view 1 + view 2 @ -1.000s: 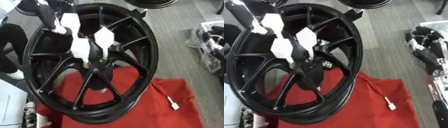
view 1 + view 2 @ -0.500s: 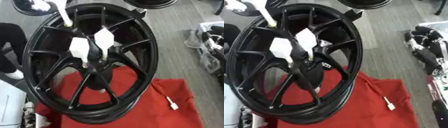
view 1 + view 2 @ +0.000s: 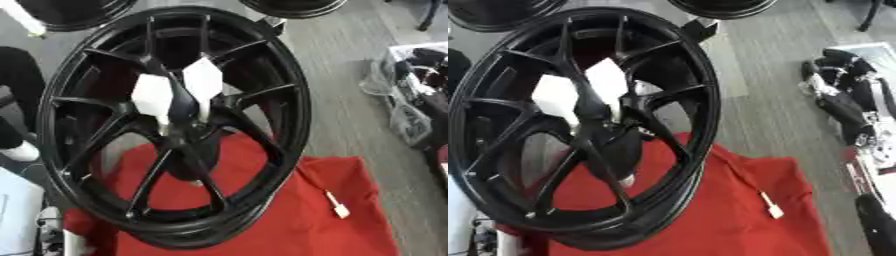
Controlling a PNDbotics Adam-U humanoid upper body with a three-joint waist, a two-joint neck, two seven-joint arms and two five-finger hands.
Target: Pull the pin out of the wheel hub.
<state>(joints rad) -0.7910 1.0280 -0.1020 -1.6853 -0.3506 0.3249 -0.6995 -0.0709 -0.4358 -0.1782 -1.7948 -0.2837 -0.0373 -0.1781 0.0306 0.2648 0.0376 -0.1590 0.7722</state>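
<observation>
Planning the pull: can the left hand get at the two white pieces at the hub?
Probably: the white pieces sit uncovered between spokes of the wheel, but no hand is in view.

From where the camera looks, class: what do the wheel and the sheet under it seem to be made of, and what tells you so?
The wheel looks like cast metal with a glossy black finish: thin rigid spokes and pale sheen along its rim. It could be painted or coated; the pictures leave that open. The red sheet looks like matte woven cloth: it lies limp, with soft folds and a wavy edge on the floor.
</observation>
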